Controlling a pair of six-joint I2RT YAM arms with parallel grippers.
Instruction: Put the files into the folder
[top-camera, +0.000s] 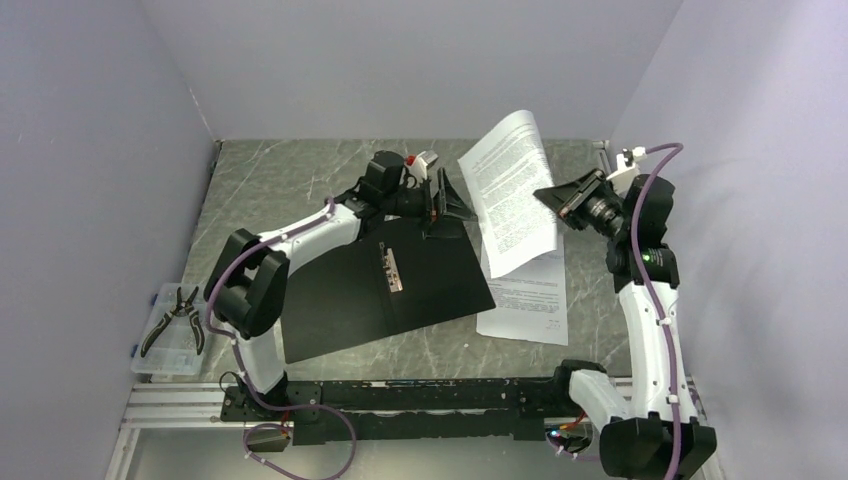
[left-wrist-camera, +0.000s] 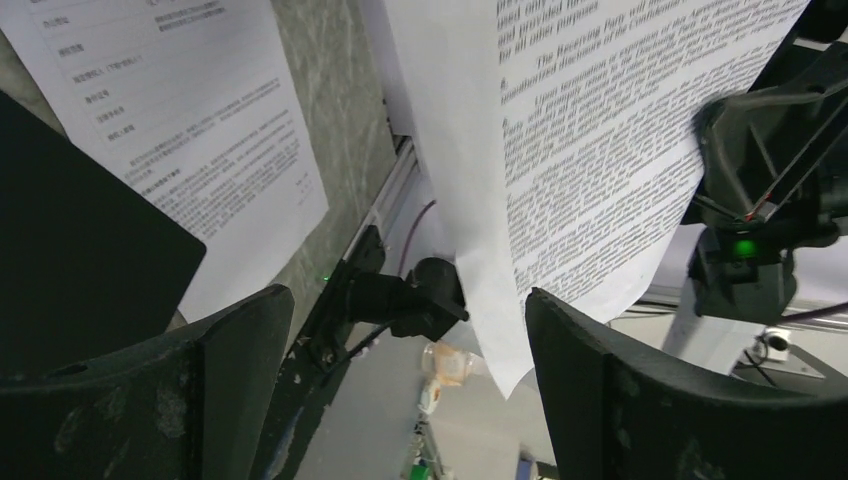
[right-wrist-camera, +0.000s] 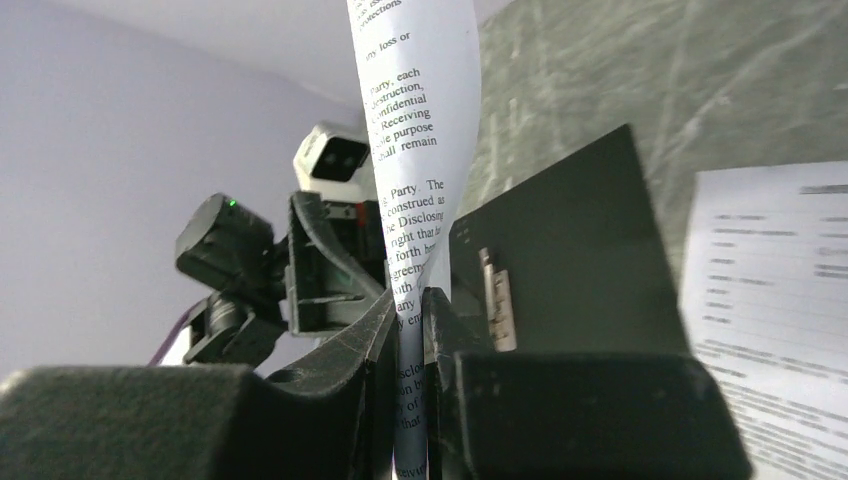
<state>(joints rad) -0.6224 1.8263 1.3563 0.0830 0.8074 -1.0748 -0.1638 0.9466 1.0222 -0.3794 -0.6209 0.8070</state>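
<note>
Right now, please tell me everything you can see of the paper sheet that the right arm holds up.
The lifted sheet is thin white paper, printed with dense black English paragraphs. It hangs in the air, tilted and bowed, over the right edge of the open black folder and a second sheet lying flat. The right end effector is shut on its edge. The open left end effector faces it; whether it touches, I cannot tell.

Top external: high, behind the arm bases at frame bottom; looks down over the whole table.
Left wrist: close, looks out between the left gripper fingers at the raised sheet.
Right wrist: closer still, same sheet edge-on at centre.
All three views share that sheet and the folder.
</note>
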